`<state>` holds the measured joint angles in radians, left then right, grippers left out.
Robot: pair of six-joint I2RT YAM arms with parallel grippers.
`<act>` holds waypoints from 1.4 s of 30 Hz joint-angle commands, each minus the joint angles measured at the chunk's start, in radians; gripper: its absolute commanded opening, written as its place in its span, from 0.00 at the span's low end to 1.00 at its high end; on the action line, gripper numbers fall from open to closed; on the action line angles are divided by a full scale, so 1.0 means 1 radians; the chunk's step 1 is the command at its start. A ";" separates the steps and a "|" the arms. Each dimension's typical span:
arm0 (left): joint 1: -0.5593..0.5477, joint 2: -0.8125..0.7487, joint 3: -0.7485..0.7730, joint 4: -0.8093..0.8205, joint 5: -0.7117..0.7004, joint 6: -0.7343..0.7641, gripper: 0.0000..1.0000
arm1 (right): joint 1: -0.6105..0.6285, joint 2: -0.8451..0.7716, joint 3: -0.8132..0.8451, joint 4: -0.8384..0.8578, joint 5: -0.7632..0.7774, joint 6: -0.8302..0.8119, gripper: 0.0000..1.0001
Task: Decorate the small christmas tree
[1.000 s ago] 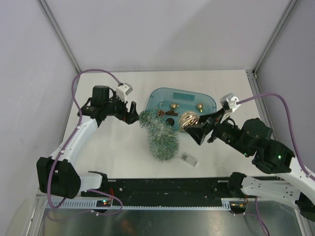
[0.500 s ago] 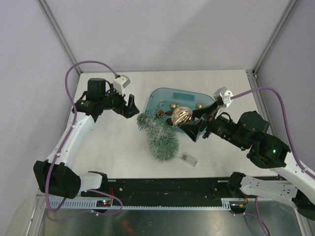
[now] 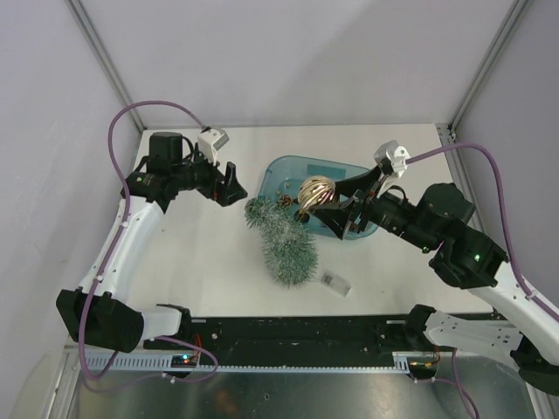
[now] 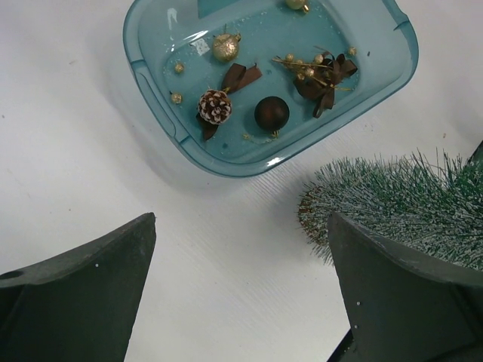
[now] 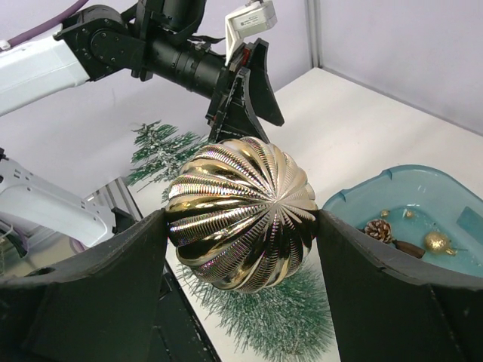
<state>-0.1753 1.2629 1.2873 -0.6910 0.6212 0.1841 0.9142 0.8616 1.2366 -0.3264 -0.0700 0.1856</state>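
The small christmas tree (image 3: 281, 237) stands upright near the middle of the table (image 3: 201, 262). Its wide bottom is on the table and its tip points up. It looks light. The frosted bristles should be springy and give under pressure, so pinching the foliage would probably slip or shed. The stiff trunk low down, or the base, looks like the safer hold for steadying it, though the base is not clear in the top view. Just beyond the tree, over the tub's near rim, the right gripper (image 5: 241, 222) has its jaws spread wide and pressed against both sides of a ribbed gold ball ornament (image 3: 315, 191). The ball is glossy, rigid and probably thin-walled, so it could slide or crack if squeezed hard. Farther to the left, the left gripper (image 4: 241, 226) hangs over bare table beside the tub, jaws fully apart and touching nothing. Inside the tub lie a pinecone (image 4: 214, 106), a brown ball (image 4: 271, 113) and a small gold ball (image 4: 225, 47).
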 commanded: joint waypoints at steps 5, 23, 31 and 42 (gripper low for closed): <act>0.007 -0.003 0.032 -0.015 0.038 -0.006 1.00 | -0.013 0.016 0.041 0.051 -0.066 0.003 0.43; 0.006 -0.007 0.015 -0.015 0.041 -0.005 1.00 | -0.014 0.043 0.035 0.035 -0.069 0.002 0.41; 0.007 -0.008 0.011 -0.013 0.045 -0.006 1.00 | -0.012 0.024 0.032 0.023 -0.060 0.015 0.41; 0.007 -0.014 0.007 -0.014 0.047 -0.006 1.00 | -0.017 0.034 0.023 0.036 -0.049 -0.004 0.41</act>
<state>-0.1749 1.2633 1.2873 -0.7059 0.6365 0.1841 0.9035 0.8940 1.2366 -0.3244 -0.1215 0.1902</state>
